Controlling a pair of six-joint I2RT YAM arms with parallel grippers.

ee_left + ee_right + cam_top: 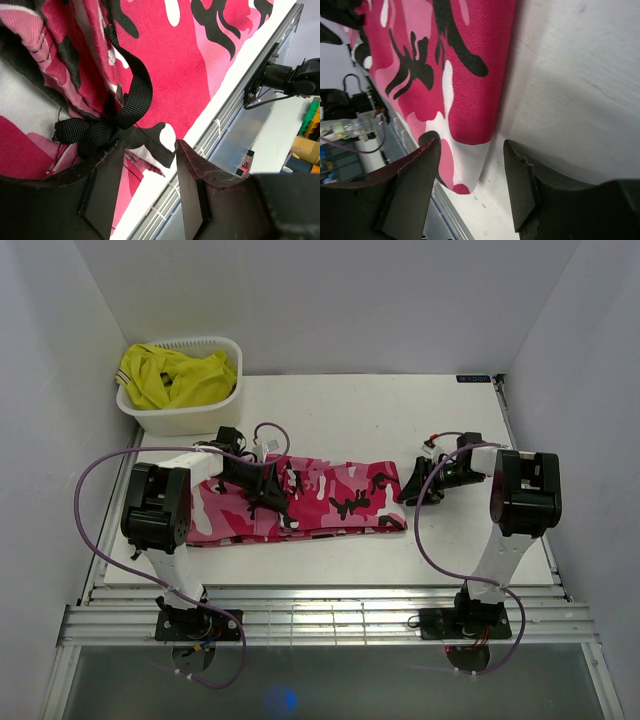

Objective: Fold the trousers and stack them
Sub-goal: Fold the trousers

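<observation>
The camouflage trousers (340,495), pink, white, dark red and black, lie as a long folded band across the table's middle. My left gripper (268,492) hovers low over their left half. In the left wrist view that gripper (150,145) is open; a fabric corner by the near edge of the trousers (190,65) reaches between the fingertips, beside a knotted black strap (135,95). My right gripper (410,490) sits at the band's right end. It is open too (471,145), straddling the rounded end of the trousers (465,75) just above the tabletop.
A white basket (185,420) holding a yellow garment (175,375) stands at the back left corner. The white table (400,420) ends in a slatted metal rail (330,615) at the front, close to the trousers' near edge. Purple cables loop beside both arms.
</observation>
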